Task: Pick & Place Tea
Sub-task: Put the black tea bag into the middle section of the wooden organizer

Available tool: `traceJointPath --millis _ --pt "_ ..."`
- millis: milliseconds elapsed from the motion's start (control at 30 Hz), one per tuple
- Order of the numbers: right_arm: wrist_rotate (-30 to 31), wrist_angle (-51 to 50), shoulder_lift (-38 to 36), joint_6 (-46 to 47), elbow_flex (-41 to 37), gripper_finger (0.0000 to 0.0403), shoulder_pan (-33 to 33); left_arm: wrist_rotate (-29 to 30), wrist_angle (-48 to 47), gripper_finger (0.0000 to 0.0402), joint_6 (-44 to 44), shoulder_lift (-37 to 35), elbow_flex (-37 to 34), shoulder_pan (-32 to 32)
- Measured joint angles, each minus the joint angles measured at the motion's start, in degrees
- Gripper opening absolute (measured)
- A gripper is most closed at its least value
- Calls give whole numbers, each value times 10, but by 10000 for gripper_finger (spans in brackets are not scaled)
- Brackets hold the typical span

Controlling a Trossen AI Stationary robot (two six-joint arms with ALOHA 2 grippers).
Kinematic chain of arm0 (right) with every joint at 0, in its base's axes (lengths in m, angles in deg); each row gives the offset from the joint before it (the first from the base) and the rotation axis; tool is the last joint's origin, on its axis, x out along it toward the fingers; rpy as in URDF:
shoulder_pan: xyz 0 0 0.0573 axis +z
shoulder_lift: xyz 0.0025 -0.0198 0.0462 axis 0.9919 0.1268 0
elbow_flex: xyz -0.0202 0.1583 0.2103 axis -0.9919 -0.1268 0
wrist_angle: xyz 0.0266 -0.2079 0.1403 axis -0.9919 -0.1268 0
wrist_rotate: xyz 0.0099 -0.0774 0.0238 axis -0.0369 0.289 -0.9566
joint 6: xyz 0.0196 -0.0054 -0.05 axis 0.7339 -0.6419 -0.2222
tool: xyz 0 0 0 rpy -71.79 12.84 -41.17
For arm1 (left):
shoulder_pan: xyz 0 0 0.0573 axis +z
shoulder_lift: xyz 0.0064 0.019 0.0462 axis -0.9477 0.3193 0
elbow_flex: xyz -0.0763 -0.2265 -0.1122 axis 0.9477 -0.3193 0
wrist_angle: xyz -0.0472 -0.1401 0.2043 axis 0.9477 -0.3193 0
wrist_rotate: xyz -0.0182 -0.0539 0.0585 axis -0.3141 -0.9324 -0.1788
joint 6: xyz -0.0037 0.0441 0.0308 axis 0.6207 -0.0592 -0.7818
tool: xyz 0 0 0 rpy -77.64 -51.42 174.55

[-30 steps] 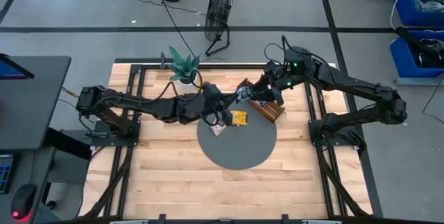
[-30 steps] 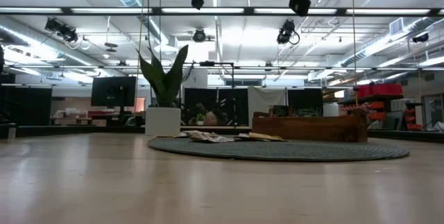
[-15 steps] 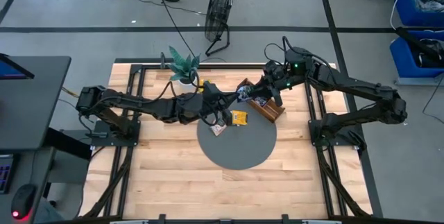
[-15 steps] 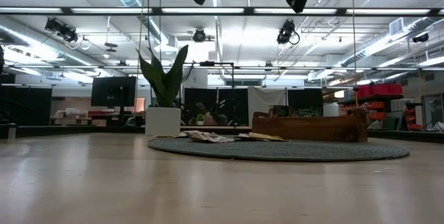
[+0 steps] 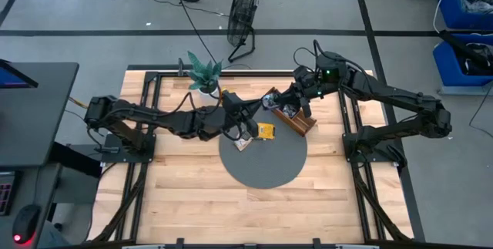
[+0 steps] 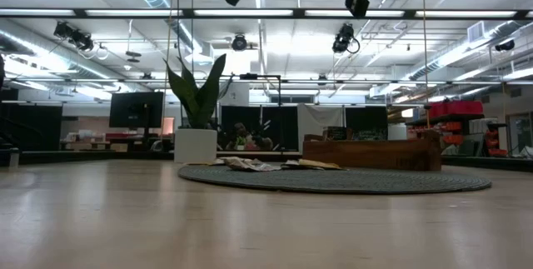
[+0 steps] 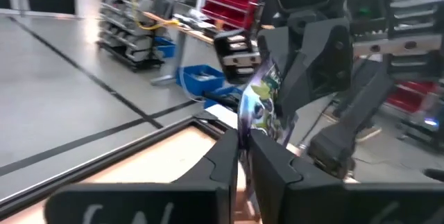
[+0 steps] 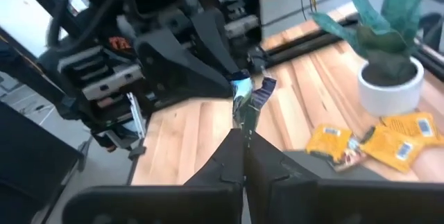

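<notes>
A tea packet, printed dark blue and green, hangs in mid-air over the far edge of the round grey mat. My left gripper is shut on one end and my right gripper on the other, both level. A yellow tea packet and a paler one lie flat on the mat. Yellow packets also show in the right wrist view. The low view shows only the undersides of both arms at its top edge. My left gripper pinches the packet's lower edge between its two fingers, coming level from the table's left. The packet stands up past the fingertips, clear of the table. My right gripper pinches the packet's opposite end between its two fingertips, coming from the table's right and slanting slightly down. The packet is bent and crumpled between the two holds.
The long brown wooden tray sits at the mat's far right, just under my right gripper. A small potted plant stands at the far left of the mat. A fan is on the floor beyond the table.
My right gripper has shut on the packet that my left gripper holds up. Both hands have stayed in place high over the mat's far edge, each wrist turning a little. The packet has stayed in the air between them.
</notes>
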Motion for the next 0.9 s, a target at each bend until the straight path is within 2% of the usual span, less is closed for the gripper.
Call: traceJointPath --millis 133,300,467,667,900 --pt "-2 -27 0 -4 0 1 -5 47 -55 38 4 -17 0 -24" --pt "29 -41 -3 18 2 1 0 110 -135 25 12 -47 0 -51" --pt "118 -156 14 4 67 0 20 113 -240 8 39 -78 0 -60" --pt "217 -318 72 -17 169 0 24 114 -378 4 97 -115 0 -60" --pt "257 -392 144 -26 181 0 6 113 -493 4 138 -152 0 -82"
